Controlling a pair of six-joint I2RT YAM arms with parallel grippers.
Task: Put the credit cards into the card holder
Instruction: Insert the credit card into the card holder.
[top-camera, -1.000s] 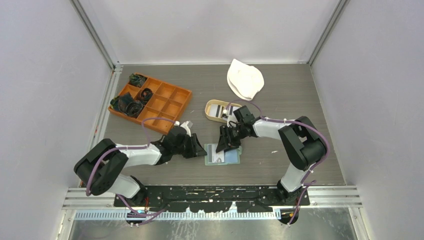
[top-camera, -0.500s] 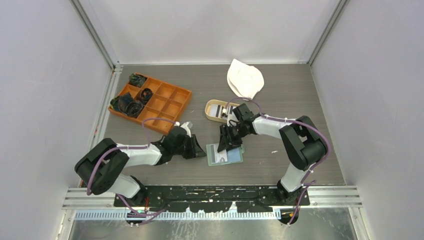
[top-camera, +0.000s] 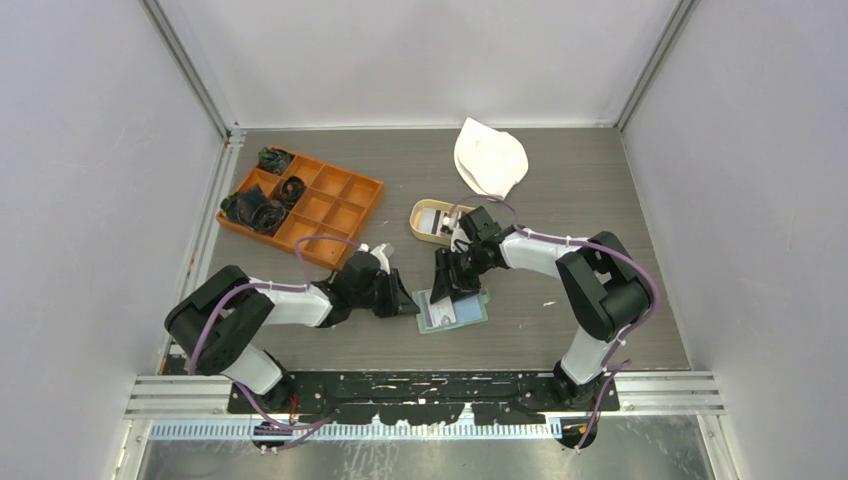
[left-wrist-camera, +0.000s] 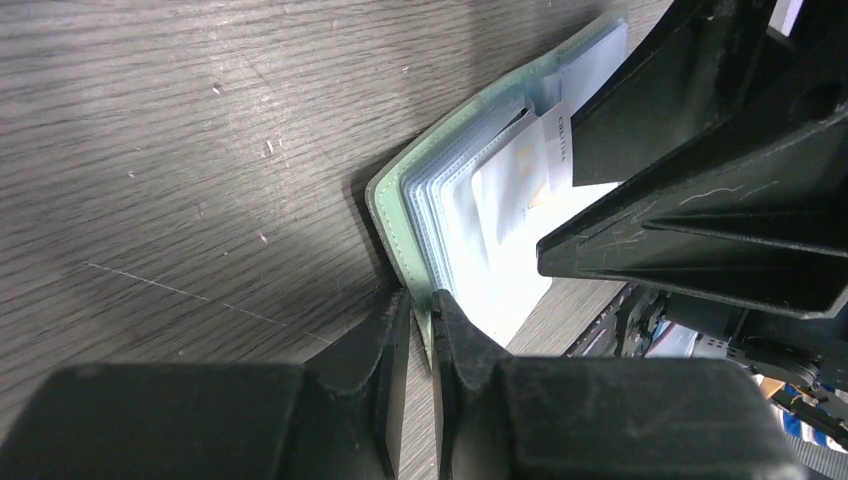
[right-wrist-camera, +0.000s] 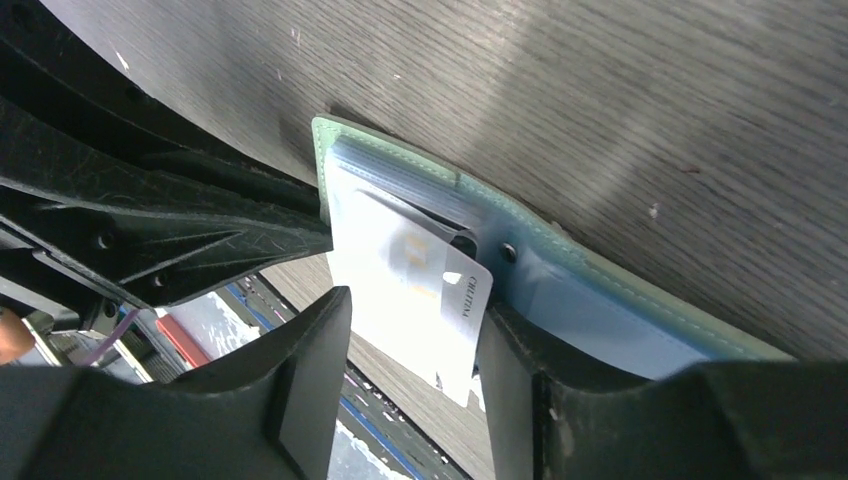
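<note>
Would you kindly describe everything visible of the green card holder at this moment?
The card holder is a small sage-green wallet, leather-like with stitched edges, lying open on the grey wood-grain table between the two arms. Inside are clear, pale blue plastic sleeves and a snap stud. The left gripper pinches the edge of its cover, and the right gripper is open at a white card partly slid into one sleeve.

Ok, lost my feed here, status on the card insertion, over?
Left gripper pinching card holder cover edge. Right gripper open at white credit card, leading edge entering the holder, not seated. Nothing blocking.
</note>
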